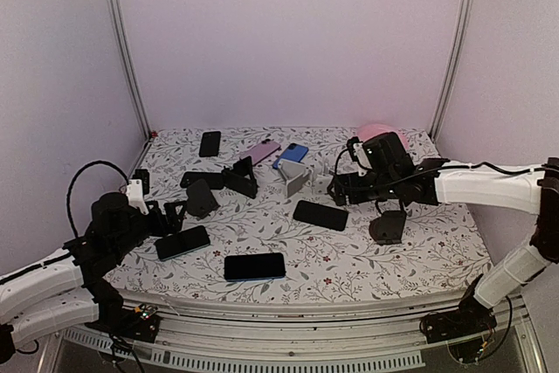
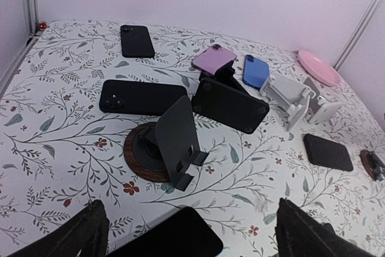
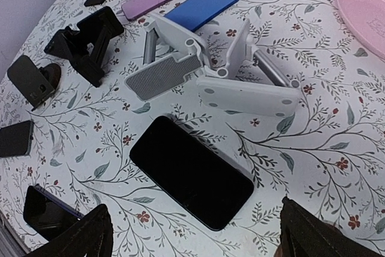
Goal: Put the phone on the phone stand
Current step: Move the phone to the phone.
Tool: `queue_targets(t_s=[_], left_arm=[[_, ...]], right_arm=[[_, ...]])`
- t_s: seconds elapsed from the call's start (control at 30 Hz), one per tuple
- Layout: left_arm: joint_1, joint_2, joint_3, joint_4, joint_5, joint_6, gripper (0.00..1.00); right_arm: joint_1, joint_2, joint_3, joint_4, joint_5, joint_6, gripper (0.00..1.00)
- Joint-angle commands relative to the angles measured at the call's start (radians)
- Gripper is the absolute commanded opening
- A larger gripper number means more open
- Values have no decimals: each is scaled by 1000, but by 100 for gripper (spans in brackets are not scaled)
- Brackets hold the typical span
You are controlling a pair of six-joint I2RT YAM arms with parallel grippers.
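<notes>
Right now both pincers stand wide and hold nothing. A black phone (image 3: 191, 173) lies flat on the flowered table (image 3: 319, 148) in front of the right pincer (image 3: 192, 239), just beside a white phone stand (image 3: 249, 94). The left pincer (image 2: 189, 233) hangs above the table facing a dark round-based stand (image 2: 171, 145).

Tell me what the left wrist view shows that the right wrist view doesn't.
Only the left wrist: a small red thing at the far left corner of the table.
Only the right wrist: a blue-edged phone at lower left.
Both: the white stands, blue phone, pink phone, pink plate, round stands, and the black phone lying near the white stands.
</notes>
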Motion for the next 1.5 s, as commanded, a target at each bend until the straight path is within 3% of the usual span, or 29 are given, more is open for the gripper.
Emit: queue_targets(t_s=[0.0,0.27,0.6,0.87,1.07,1.27,1.47], left_arm=[[-11,-14,-8,21,3,15,97],[-11,-28,-15,21,2,16,97],[-12,-33,-16,21,2,16,97],[-12,-33,-16,23,1,16,97],[-12,-33,-16,23,2,16,97],[-11,-26,-15,23,1,16,97],[-11,-18,-11,18,-11,10,97]], right_arm=[[0,169,98,42,-113,-51,96],[-33,406,239,29,-172,-72,97],[-69,556,286,57,-202,-73,98],[-59,552,217,81,-242,-44,98],[29,494,142,88,-214,4,98],[157,453,113,51,-103,74,97],[173,499,148,-21,8,125,97]])
